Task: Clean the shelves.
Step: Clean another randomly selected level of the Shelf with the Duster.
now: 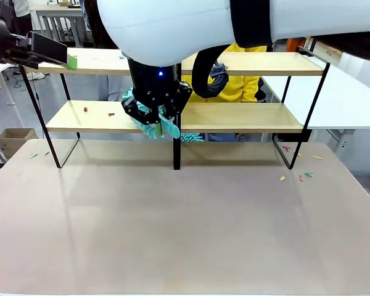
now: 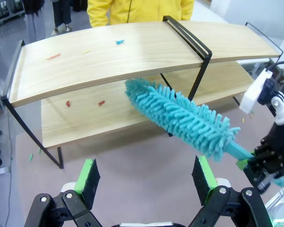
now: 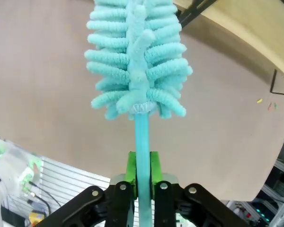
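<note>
Shelves [image 1: 234, 117] are standing at the far side of the beige surface [image 1: 172, 234], two long light-wood boards on a thin black frame with a black central upright [image 1: 177, 145]. Small coloured scraps are lying on both boards: an orange one [image 2: 53, 56] and a blue one [image 2: 119, 42] on the top board in the left wrist view, two red ones [image 2: 101, 102] on the lower board. More scraps [image 1: 302, 176] are scattered on the surface near the rack's right foot.

A turquoise fluffy duster [image 2: 180, 116] is reaching toward the middle of the rack, its head lying just in front of the lower board, beside the central upright; whether it is touching the wood cannot be told. The right jaws [image 3: 142, 172] are clenching the duster's thin turquoise handle [image 3: 142, 142] between their green pads, the head rising straight ahead of them. In the front view this right gripper [image 1: 155, 120] is hanging in front of the lower board just left of the upright.

The left jaws [image 2: 146, 177] are standing released, wide apart and gripping nothing, hovering above the surface well short of the rack, with the shelves spread out ahead of them. In the front view the left gripper [image 1: 55, 55] is sitting high at the rack's left end, near the top board.

A person in a yellow top [image 2: 142, 9] is standing behind the rack.
</note>
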Controlling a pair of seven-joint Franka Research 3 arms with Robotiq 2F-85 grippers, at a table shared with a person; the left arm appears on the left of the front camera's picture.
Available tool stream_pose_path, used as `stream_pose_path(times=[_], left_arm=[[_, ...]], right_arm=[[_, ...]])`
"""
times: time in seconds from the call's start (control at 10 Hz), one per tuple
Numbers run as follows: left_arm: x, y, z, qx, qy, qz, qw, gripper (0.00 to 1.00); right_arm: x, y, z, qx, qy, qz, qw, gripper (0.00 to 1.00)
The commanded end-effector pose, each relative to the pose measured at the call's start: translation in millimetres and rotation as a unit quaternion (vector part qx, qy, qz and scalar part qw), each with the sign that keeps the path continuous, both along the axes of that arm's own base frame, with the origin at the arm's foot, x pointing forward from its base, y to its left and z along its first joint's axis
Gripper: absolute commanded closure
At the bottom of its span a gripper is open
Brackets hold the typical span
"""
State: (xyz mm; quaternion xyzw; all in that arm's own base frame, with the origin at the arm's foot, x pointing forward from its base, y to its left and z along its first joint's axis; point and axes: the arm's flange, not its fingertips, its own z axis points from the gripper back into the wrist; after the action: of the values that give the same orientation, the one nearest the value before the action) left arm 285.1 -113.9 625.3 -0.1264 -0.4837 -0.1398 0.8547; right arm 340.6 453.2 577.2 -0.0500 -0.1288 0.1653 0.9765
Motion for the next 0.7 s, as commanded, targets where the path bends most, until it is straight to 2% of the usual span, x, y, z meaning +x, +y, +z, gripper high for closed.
stream_pose_path(times=[0.0,0.1,0.3,0.5,0.6], left_arm=[[0,1,0,-0.001,0.000,0.000,1.000,0.00],[0,1,0,-0.001,0.000,0.000,1.000,0.00],[0,1,0,-0.001,0.000,0.000,1.000,0.00],[0,1,0,-0.001,0.000,0.000,1.000,0.00],[0,1,0,-0.001,0.000,0.000,1.000,0.00]], right_arm=[[28,12,-19,0.032,-0.056,-0.063,0.996,0.88],[43,16,-28,0.068,-0.067,-0.073,0.993,0.88],[53,23,-38,0.096,-0.101,-0.098,0.985,0.88],[62,38,-55,0.076,-0.073,-0.113,0.988,0.88],[64,47,-57,0.081,-0.072,-0.122,0.987,0.88]])
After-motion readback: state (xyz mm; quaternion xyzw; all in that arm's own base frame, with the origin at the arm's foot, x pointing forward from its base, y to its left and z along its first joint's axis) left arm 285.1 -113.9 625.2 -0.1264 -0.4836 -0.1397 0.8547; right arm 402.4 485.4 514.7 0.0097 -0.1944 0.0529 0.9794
